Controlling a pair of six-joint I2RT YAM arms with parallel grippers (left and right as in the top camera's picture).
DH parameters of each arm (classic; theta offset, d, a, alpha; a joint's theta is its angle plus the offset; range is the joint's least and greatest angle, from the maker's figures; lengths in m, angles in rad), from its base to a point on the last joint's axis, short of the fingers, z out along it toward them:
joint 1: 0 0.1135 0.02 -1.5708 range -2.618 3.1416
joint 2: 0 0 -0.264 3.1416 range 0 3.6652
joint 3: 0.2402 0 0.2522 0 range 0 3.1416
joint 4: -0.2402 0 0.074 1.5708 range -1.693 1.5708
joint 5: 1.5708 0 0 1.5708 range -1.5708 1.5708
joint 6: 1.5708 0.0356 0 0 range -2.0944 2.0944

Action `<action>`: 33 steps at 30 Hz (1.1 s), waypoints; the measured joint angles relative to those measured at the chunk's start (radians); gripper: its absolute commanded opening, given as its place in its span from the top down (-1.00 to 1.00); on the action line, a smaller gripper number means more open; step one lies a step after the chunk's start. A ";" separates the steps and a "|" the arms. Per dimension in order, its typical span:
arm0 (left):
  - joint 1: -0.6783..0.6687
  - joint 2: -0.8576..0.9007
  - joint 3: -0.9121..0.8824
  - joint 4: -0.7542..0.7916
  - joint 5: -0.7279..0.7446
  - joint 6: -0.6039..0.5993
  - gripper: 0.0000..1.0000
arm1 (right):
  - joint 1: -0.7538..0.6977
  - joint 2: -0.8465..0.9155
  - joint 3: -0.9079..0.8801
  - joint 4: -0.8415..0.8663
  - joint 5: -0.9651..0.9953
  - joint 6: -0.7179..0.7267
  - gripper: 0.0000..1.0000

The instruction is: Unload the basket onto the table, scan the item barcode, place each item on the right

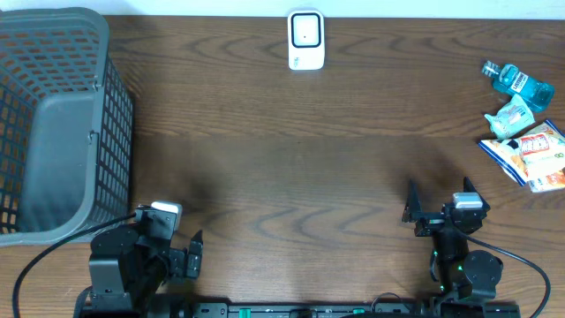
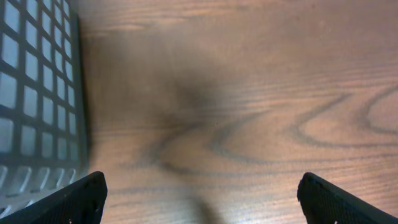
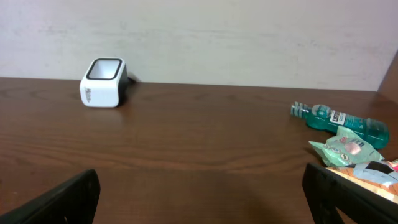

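Both pincers are near the table's front edge, jaws apart and empty. The right gripper (image 1: 438,194) is nearer than the left gripper (image 2: 199,198) to the items. The snack packet (image 1: 532,152) lies at its 2 o'clock, with the mouthwash bottle (image 1: 519,82) beyond. The barcode scanner (image 1: 306,40) stands far off at 11 o'clock.

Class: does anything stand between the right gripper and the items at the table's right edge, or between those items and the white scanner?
Nothing visible does. Bare wood lies between the right gripper and the mouthwash bottle and packets, and between them and the scanner. The basket sits far left, clear of both paths.
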 measured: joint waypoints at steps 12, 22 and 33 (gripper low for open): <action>0.000 -0.264 -0.288 0.659 0.062 0.000 -0.96 | 0.000 0.000 0.000 0.000 0.001 0.000 -0.99; 0.000 -0.355 -0.648 1.155 0.091 -0.015 -0.95 | 0.000 0.000 0.000 0.000 0.001 0.000 -0.98; -0.029 -0.362 -0.690 1.130 0.014 -0.028 -0.95 | 0.000 0.000 0.000 0.000 0.001 0.000 -0.99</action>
